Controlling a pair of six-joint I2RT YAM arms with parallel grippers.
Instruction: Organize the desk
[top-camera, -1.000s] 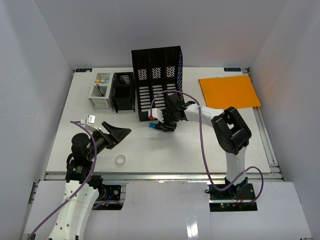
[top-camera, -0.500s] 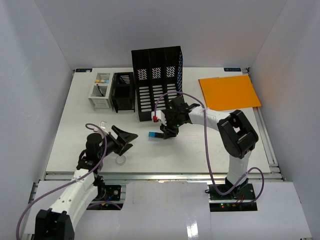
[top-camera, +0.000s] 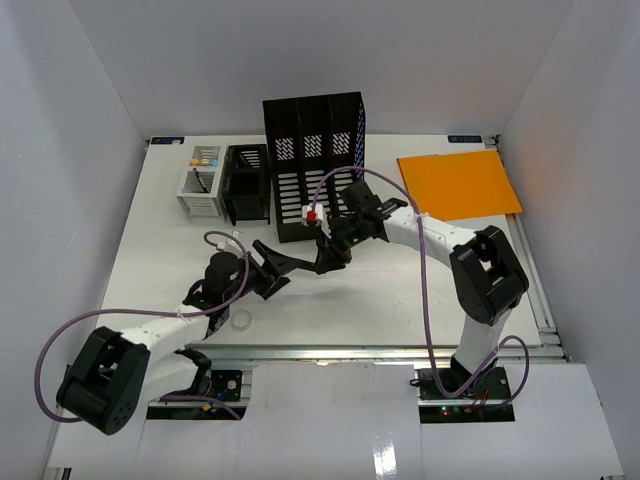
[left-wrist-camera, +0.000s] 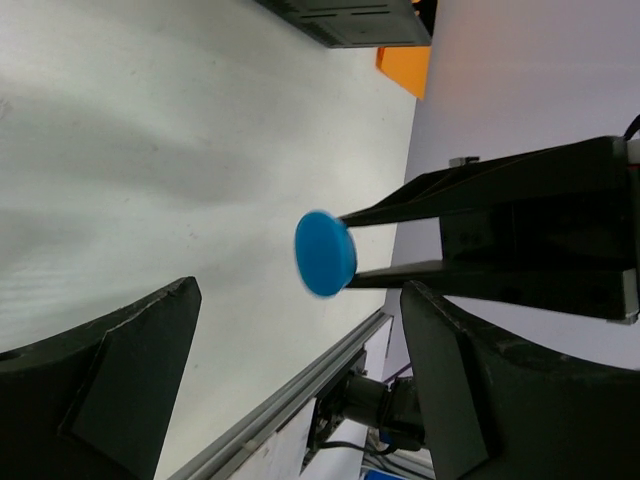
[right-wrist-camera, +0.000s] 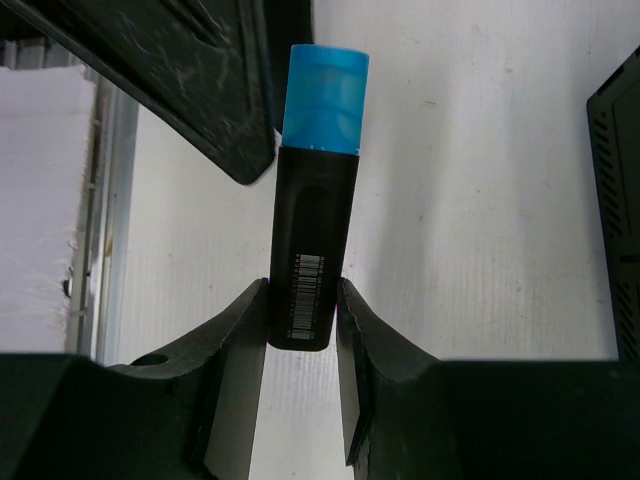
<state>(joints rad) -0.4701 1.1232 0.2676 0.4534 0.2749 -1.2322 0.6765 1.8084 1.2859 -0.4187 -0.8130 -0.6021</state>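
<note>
White laminate makes up the desk (top-camera: 160, 260), a flat top boxed in by pale grey walls with a metal rail along its near edge. At its far left stands a small white organiser (top-camera: 200, 187). Its rear compartment holds a few yellow and orange items, too small to name. Just beside it is a black mesh holder (top-camera: 247, 185), whose inside is too dark to tell what it holds. Nearer the rail a small clear ring (top-camera: 240, 320) lies flat.

The left gripper (top-camera: 296, 270) reaches toward the desk's middle with its fingers spread wide and nothing between them. Its wrist view shows what the overhead view hides: a round blue cap end-on, framed by the two dark fingers and apart from both.

The right wrist view gives the side of that thing: a black marker (right-wrist-camera: 318, 200) with a blue cap and a barcode label. The right gripper (top-camera: 333, 254) pinches the marker's tail end, and the cap points between the left fingers. From above, the marker is lost between the two grippers.

Behind them stands a tall black three-slot file rack (top-camera: 315, 160), its contents not visible. At far right an orange sheet (top-camera: 458, 183) lies flat.
</note>
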